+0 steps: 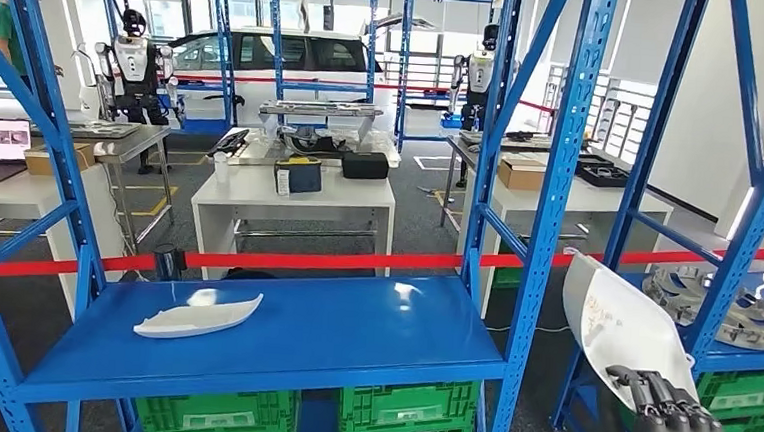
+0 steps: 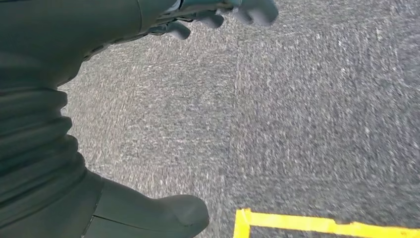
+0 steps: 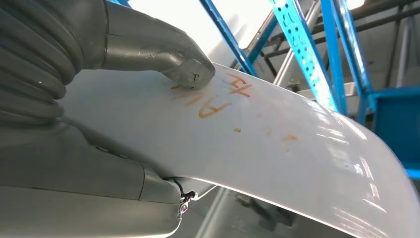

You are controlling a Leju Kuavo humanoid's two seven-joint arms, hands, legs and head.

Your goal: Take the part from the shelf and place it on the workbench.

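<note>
The right hand [image 1: 669, 402] grips the white part [image 1: 624, 326] by its lower edge, thumb [image 3: 185, 69] pressed on the face, holding it upright and off the shelf [image 1: 350, 344], probably for carrying to a tabletop [image 1: 294, 191] beyond. The left hand [image 2: 223, 15] hangs over the floor, fingers loosely curled, holding nothing. A second part [image 1: 198, 316] lies near the shelf's left edge.

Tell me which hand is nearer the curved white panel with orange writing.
Right. The right hand grips the curved white panel with orange writing, thumb pressed on it. The left hand hangs over grey floor, away from it.
</note>
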